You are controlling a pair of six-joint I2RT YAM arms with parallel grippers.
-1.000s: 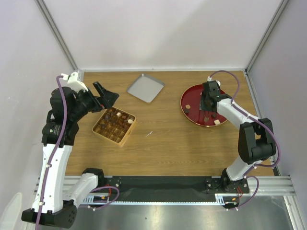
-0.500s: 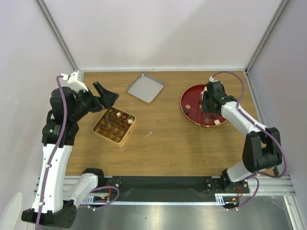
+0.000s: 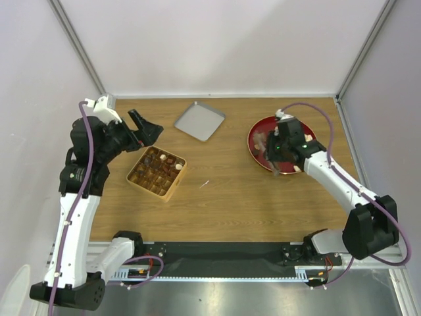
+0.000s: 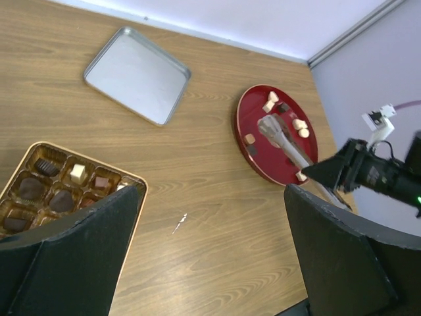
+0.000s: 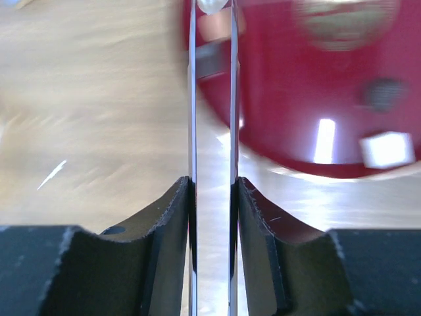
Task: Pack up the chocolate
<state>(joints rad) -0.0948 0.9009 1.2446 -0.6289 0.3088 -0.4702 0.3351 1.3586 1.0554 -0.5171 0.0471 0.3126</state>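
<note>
Wooden table from above: box looks mostly filled, my left gripper spread wide near it, holding nothing. Left wrist: a few pieces of chocolate wait on the red plate. Right wrist: my right gripper clamps the tongs, a tan piece blurred on the plate behind them. No writing legible.

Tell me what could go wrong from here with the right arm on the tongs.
The right gripper pinches the tongs, and they may slip out. The box is across the table, a long carry. The open left gripper hangs beside that box and could crowd the drop.
</note>
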